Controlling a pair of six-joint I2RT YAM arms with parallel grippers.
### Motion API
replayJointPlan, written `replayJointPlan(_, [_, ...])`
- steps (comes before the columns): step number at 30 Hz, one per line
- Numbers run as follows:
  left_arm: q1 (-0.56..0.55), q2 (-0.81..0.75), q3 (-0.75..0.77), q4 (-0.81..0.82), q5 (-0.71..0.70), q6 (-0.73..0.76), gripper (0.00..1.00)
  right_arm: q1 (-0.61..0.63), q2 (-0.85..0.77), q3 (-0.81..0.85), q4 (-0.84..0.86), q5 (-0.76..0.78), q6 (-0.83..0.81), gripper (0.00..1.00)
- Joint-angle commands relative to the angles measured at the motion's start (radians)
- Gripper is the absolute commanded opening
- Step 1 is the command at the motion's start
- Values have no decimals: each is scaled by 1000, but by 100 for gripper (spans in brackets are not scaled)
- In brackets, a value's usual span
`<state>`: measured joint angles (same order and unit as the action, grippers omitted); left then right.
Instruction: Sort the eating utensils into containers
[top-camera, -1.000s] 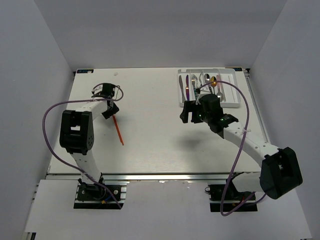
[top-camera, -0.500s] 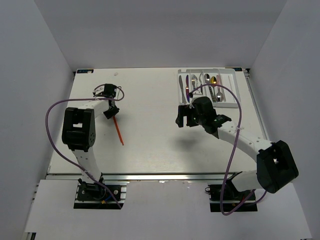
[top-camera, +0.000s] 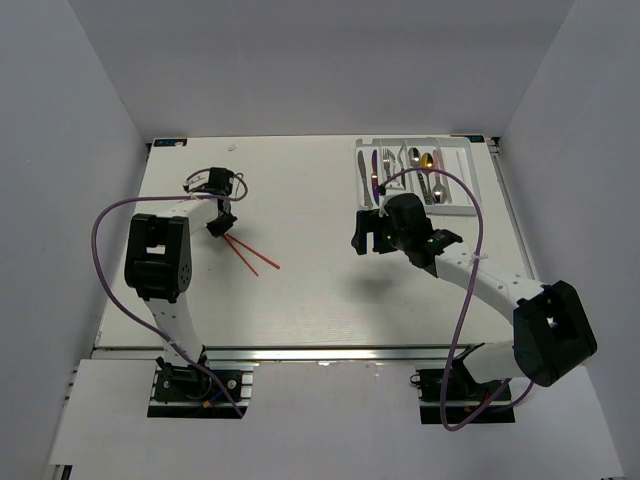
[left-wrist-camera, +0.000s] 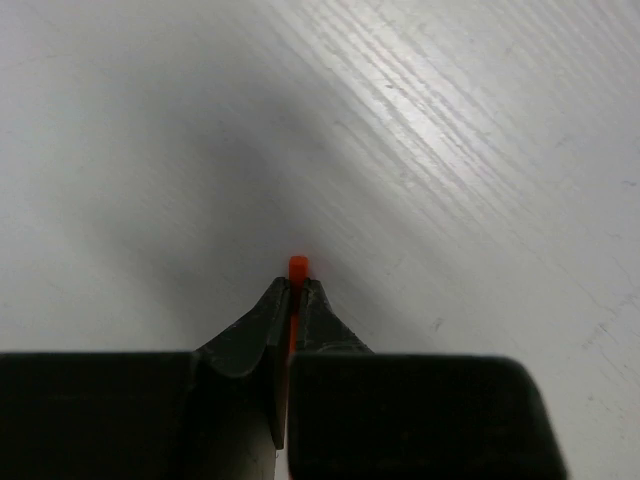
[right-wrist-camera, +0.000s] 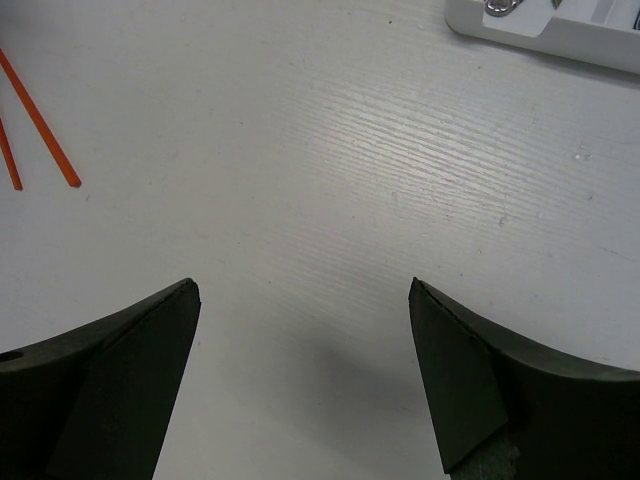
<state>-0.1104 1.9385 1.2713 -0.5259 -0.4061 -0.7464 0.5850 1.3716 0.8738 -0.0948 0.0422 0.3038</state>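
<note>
Tray (top-camera: 468, 182) sits at the far right corner of the surface (top-camera: 310, 200), utensils (top-camera: 400, 165) lying in its compartments. Wide bare stretch between the arms. Left tool (top-camera: 222, 224) far left, closed tight. Its wrist view shows one orange end pinched at the tips (left-wrist-camera: 295, 290). Two chopsticks (top-camera: 254, 253) fan out from it toward the near right, lying on the surface. Can't tell if both are held. Right tool (top-camera: 365, 232) hovers near the tray's near-left corner (right-wrist-camera: 540, 30), jaws wide apart and holding nothing (right-wrist-camera: 300, 290), well apart from the chopstick tips (right-wrist-camera: 40, 120).

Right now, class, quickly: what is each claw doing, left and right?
Left claw: closed on an orange-red chopstick.
Right claw: open, holding nothing.
</note>
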Motion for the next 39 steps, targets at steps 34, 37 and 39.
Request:
replayJointPlan(34, [-206,-699,-427,490,676,-8,0,206,299,189,508,-441,413,78])
replayJointPlan(37, [-210,-708,-435,518,704,-45,0,211,311,215,483,-384,396,76])
replayJointPlan(39, [-215,-710,-438,518,714,-54,0,211,319,234,477,-380,388,70])
